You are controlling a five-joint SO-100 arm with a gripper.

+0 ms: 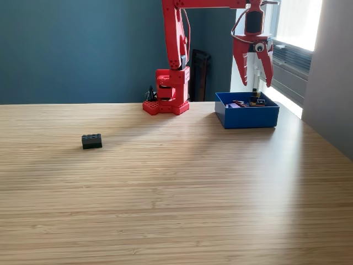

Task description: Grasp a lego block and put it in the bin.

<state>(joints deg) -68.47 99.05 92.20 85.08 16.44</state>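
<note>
A dark lego block (91, 141) lies alone on the wooden table, toward the exterior view's left. The blue bin (246, 116) stands at the back right and holds several small pieces. My red gripper (255, 81) hangs straight above the bin, fingers pointing down and spread open. Nothing is held between the fingers. A small dark piece (255, 100) shows just below the fingertips, at the bin's rim level, apart from them.
The arm's red base (167, 94) stands at the back middle of the table, left of the bin. A dark object (199, 74) leans against the wall behind it. The table's right edge (325, 141) runs close past the bin.
</note>
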